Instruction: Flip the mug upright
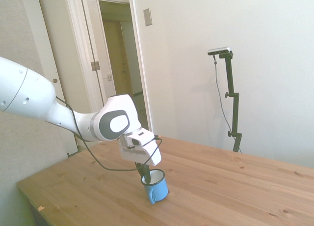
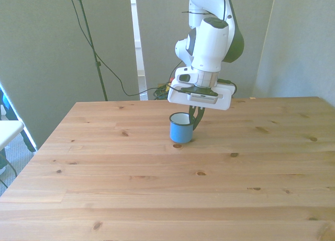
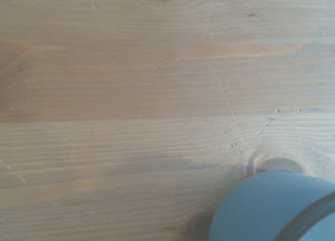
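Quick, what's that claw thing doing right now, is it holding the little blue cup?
Gripper: jaws closed on the rim of the mug, which stands upright on the table.

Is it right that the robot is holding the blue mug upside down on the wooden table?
Not quite. The mug is not upside down: its opening faces up, and the front view shows the white inside under the rim. The rest fits: the gripper holds it at the rim, and the mug looks to be down on the wooden table.
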You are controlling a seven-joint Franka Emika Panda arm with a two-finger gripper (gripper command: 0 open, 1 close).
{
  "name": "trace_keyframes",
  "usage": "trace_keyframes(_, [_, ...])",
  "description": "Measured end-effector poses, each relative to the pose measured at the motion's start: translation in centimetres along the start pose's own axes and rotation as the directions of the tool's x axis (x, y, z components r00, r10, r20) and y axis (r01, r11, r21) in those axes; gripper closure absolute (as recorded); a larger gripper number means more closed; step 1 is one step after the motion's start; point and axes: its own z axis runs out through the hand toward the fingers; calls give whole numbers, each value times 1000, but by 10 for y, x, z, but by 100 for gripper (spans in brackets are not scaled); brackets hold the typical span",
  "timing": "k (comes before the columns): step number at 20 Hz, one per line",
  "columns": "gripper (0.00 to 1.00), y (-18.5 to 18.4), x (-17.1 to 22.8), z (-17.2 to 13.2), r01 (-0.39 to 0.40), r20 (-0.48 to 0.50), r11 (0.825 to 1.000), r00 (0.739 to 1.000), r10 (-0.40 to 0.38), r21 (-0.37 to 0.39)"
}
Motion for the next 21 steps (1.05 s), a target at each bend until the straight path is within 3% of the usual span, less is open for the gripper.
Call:
trace_keyframes(7, [0,1,5,-6,-15,-4,1000,1000,15,13])
trace_keyframes(12, [0,13,-1,-46,-20,-45,998,999,22,58])
trace_keyframes(17, [0,32,-49,-98,24,-98,994,995,-13,107])
trace_keyframes(21, [0,46,-99,-119,58,-112,989,993,-43,139])
